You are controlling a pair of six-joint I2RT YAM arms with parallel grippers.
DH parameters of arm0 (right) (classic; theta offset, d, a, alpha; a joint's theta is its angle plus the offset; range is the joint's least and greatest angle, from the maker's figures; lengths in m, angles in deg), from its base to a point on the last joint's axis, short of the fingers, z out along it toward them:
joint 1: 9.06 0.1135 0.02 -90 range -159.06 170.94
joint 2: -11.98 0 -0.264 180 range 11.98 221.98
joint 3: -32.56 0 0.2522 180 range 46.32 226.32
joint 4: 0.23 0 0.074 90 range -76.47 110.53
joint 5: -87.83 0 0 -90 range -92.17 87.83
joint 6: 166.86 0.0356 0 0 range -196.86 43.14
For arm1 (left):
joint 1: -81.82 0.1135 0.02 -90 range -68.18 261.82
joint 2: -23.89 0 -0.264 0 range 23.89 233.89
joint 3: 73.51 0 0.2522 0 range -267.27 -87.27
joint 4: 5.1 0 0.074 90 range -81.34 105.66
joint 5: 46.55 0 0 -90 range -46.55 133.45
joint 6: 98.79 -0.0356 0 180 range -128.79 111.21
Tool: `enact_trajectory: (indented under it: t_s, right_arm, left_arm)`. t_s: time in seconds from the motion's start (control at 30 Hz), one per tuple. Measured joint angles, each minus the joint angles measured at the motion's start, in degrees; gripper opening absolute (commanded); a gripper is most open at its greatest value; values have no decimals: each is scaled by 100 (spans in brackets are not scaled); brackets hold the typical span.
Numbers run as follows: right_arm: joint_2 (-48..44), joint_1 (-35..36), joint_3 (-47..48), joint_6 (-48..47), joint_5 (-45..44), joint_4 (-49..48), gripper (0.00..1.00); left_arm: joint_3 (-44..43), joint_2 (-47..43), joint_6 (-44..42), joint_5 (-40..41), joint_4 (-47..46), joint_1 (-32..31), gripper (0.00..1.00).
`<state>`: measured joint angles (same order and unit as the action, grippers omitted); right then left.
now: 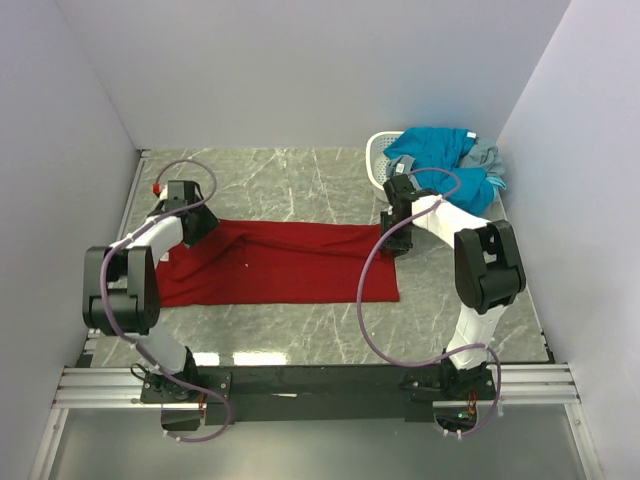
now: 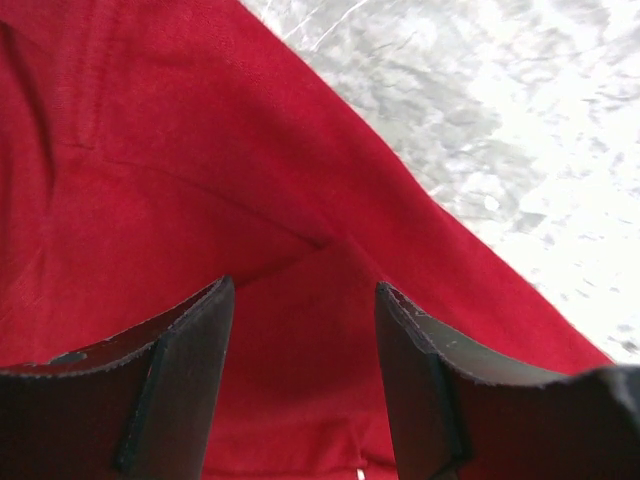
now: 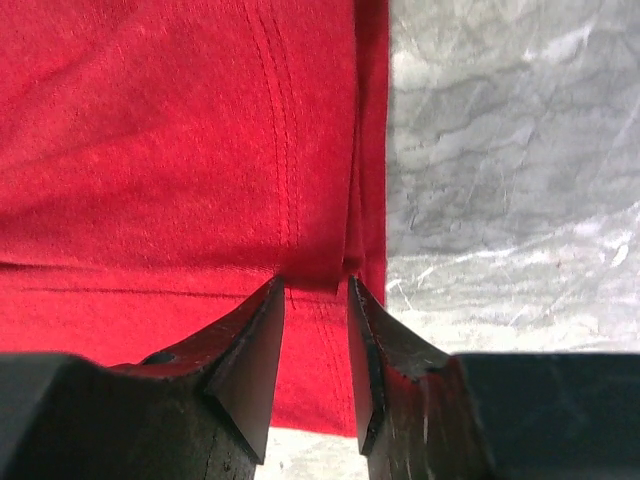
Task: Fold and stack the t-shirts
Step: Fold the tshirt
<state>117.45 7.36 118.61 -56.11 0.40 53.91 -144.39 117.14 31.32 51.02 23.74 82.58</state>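
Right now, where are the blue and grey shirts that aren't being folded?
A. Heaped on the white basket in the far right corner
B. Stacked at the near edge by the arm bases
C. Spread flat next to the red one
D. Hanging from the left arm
A: the teal-blue and grey shirts sit bunched on the white basket at the far right, apart from the red shirt spread on the table.

Left fingers [image 2: 305, 385] apart, right fingers [image 3: 315, 355] pinched.

A dark red t-shirt [image 1: 290, 262] lies spread flat across the middle of the frame, folded into a long band running left to right; teal-blue t-shirts [image 1: 440, 155] sit crumpled in a heap at upper right, with a grey one [image 1: 484, 153] tucked among them
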Motion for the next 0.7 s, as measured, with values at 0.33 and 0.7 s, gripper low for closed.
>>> enact_trajectory:
  t_s: [0.33,0.7]
  right_arm:
    - [216,-2,-37,-7,-20,-138,26]
    - [168,0,-35,24,-127,-74,11]
  left_arm:
    - [-44,562,20,-26,-103,0,64]
    - [-201,754,170,214,-55,-4,64]
